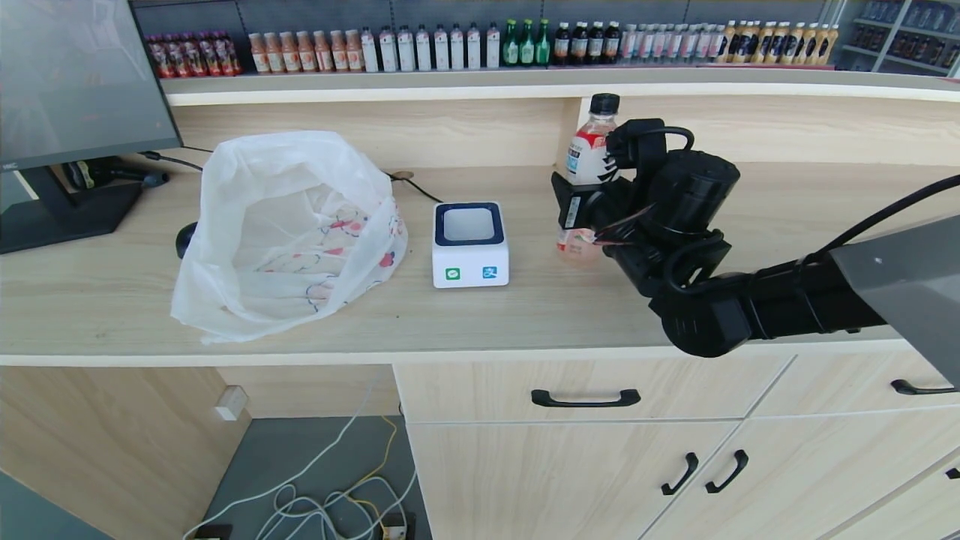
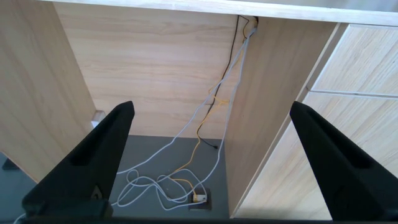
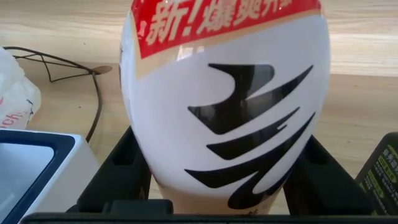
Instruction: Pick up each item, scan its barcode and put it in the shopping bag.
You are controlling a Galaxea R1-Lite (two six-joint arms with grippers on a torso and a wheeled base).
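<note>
A bottle [image 1: 587, 161] with a black cap, white label and pink drink stands upright on the counter, right of the white scanner box [image 1: 470, 244]. My right gripper [image 1: 581, 206] is shut on the bottle around its middle; up close the label [image 3: 227, 106] sits between the black fingers [image 3: 115, 177]. A white plastic shopping bag [image 1: 289, 232] lies open on the counter left of the scanner. My left gripper [image 2: 211, 168] hangs open below the counter, facing the floor cables [image 2: 168, 186].
A monitor [image 1: 75, 75] on its stand occupies the counter's far left, with a handheld scanner [image 1: 112, 174] behind it. A cable [image 1: 416, 187] runs across the counter behind the scanner box. A raised shelf with several bottles [image 1: 487, 45] runs along the back. Drawers [image 1: 585, 397] sit below.
</note>
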